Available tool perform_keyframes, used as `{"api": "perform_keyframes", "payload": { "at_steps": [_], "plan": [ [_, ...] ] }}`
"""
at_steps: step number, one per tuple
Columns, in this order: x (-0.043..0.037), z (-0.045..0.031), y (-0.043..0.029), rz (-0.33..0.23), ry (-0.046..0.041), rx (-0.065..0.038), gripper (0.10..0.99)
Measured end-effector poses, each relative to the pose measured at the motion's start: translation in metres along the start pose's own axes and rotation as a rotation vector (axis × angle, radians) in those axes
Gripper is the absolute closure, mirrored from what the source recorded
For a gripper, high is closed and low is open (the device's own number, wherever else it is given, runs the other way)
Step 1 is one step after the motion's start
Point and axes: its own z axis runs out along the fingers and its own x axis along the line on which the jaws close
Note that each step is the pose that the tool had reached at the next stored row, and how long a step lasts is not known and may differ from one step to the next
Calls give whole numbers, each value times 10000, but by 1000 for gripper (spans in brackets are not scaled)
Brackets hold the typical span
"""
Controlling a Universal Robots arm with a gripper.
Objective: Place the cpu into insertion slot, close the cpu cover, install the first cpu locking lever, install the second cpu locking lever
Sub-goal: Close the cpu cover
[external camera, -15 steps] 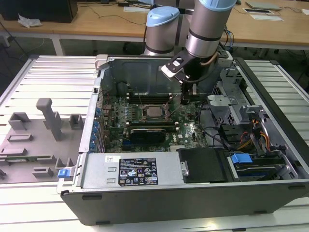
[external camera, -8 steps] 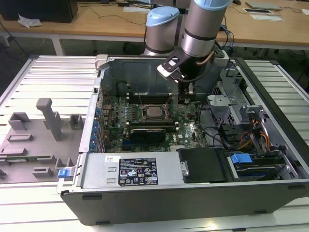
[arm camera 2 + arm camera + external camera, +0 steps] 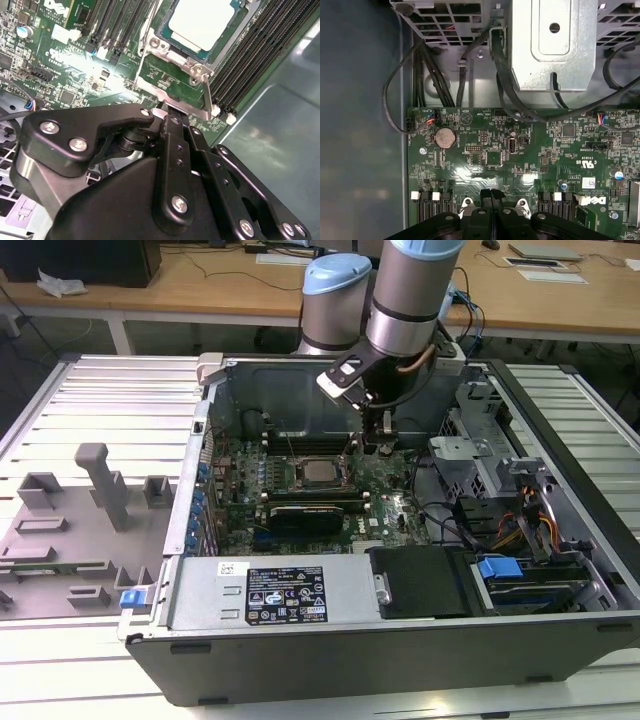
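The cpu (image 3: 321,472) (image 3: 205,20), pale and silvery, lies flat in the insertion slot (image 3: 303,480) in the middle of the green board. The silver cpu cover (image 3: 176,54) is still open, raised beside it. The cover's thin metal arms run to a flat silver end. My gripper (image 3: 375,445) (image 3: 172,116) (image 3: 491,192) is shut, its black fingertips pressed together right at that silver end, just to the exterior view's right of the slot. Whether they touch the cover I cannot tell.
Long black memory slots (image 3: 250,65) flank the socket. A black card (image 3: 305,512) lies in front of it. The case's back wall (image 3: 290,390), a metal drive cage (image 3: 552,45) with black cables and the power supply (image 3: 270,590) surround the board. Grey fixtures (image 3: 105,485) stand outside on the exterior view's left.
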Motion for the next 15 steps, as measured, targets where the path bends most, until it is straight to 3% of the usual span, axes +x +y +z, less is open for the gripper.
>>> {"api": "perform_keyframes", "payload": {
  "at_steps": [6,15],
  "plan": [
    [50,10,-98,1,0,-4,980],
    [43,15,-187,1,-8,-4,980]
  ]
}}
